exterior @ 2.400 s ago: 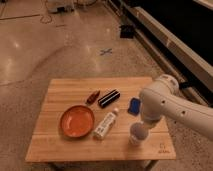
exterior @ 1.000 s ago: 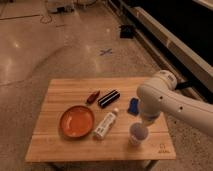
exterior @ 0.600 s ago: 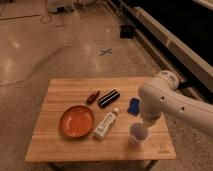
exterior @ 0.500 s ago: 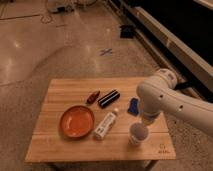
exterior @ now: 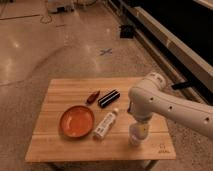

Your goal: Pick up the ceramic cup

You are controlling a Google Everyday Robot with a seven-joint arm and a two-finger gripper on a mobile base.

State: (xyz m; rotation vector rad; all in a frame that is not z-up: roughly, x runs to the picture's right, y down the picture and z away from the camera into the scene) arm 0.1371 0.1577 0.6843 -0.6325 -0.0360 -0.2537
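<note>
The ceramic cup (exterior: 135, 138) is small, round and white, and stands on the wooden table (exterior: 65, 92) near its front right corner. My gripper (exterior: 140, 128) hangs from the white arm (exterior: 160, 105), which comes in from the right. It sits directly over the cup, well above the rim, and hides part of the cup's top. Most of the cup shows.
An orange plate (exterior: 77, 121) lies left of centre. A white bottle with a label (exterior: 105, 125) lies on its side between the plate and the cup. A black block (exterior: 108, 98) and a small reddish-brown object (exterior: 92, 96) lie further back. The table's front edge is close to the cup.
The arm has shifted slightly left and the gripper has opened wider above the cup. The cup, plate and bottle have not moved.
</note>
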